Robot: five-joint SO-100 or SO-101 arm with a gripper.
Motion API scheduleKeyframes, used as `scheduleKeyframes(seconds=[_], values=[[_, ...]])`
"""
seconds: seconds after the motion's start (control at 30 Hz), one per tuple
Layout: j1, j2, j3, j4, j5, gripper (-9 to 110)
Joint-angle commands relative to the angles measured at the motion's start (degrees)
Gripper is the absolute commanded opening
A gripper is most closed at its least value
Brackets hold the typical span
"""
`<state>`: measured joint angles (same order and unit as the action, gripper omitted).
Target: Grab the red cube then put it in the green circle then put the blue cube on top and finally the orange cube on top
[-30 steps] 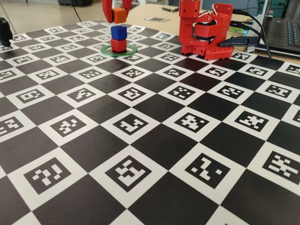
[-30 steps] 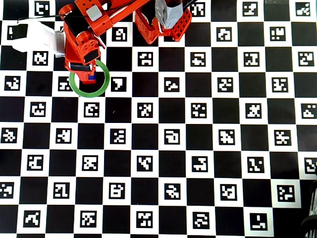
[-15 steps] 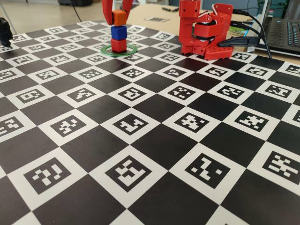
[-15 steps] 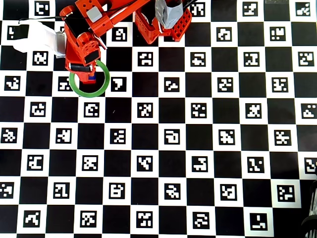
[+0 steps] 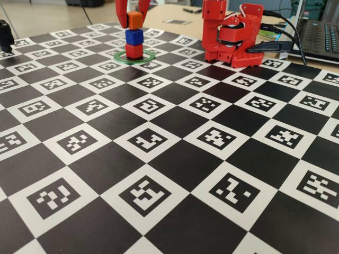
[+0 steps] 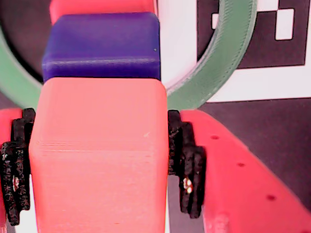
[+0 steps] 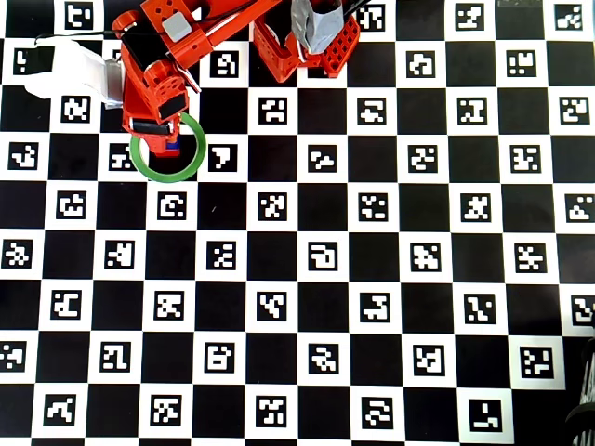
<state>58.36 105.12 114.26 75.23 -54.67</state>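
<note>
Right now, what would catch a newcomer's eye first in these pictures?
The three-cube tower at the board's far edge, a little left of centre in the fixed view: small matte red cube inside the thin green ring, deep-blue cube on it, bright-orange cube on top, clamped by the red gripper. Around it stretches the marker-printed checkerboard mat.

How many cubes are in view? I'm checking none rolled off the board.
3, all stacked at the green ring: the red cube at the bottom inside it, the blue cube on that, and the orange cube on top, gripped by the gripper.
</note>
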Motion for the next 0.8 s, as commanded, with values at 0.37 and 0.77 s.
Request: scheduleKeyframes(seconds=[0.37, 0.77], values=[[0.09, 4.31, -0.26, -1.49, -0.62, 10], [0.79, 4.22, 0.62, -2.46, -1.49, 10]])
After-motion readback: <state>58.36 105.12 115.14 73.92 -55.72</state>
